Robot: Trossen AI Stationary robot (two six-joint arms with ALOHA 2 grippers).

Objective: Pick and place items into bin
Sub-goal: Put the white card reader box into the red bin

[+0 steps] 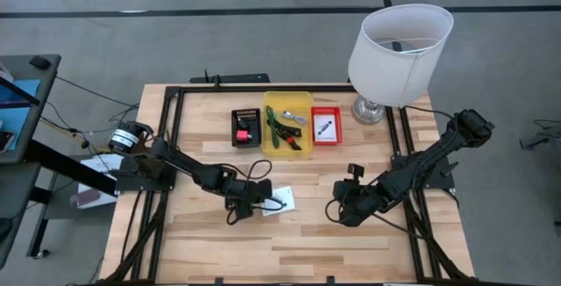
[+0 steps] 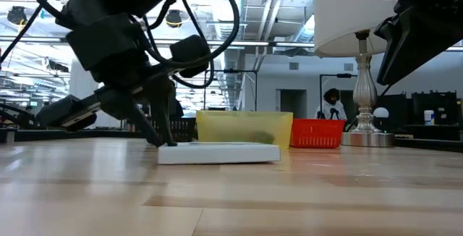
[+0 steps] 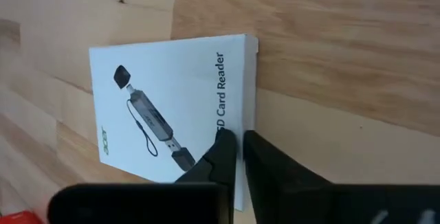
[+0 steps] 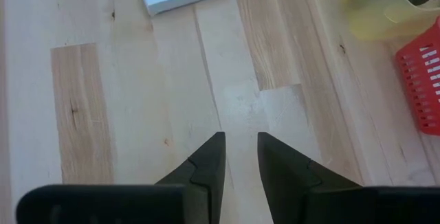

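A white card-reader box [image 3: 165, 107] lies flat on the wooden table [image 1: 307, 251], in front of three small bins. My left gripper [image 3: 240, 141] is shut at one long edge of the box, seen at the box's end in the low view [image 2: 163, 140]. My right gripper [image 4: 240, 145] hovers open over bare wood to the box's right [image 1: 340, 209], nothing between its fingers. The yellow bin [image 1: 287, 100] holds a green-handled tool [image 1: 273, 133] and a red-and-black tool [image 1: 291, 139]. The black bin [image 1: 245, 113] holds a pink-red cube [image 1: 243, 134], the red bin [image 1: 326, 110] a white card [image 1: 325, 129]. My left gripper comes down slanting from the table's left onto the box's long edge [image 3: 249, 114]. One fingertip [image 3: 221, 157] lies over the printed top face and the other [image 3: 269, 161] stands beside the side wall. Whether anything is pinched I cannot tell. The box rests flat on the table.
A white lamp [image 1: 399, 53] stands at the table's far right corner, beside the red bin. A black frame [image 1: 171, 119] runs round the table's edges. Bare wood lies along the near side. Beyond the table stands a person [image 2: 333, 106].
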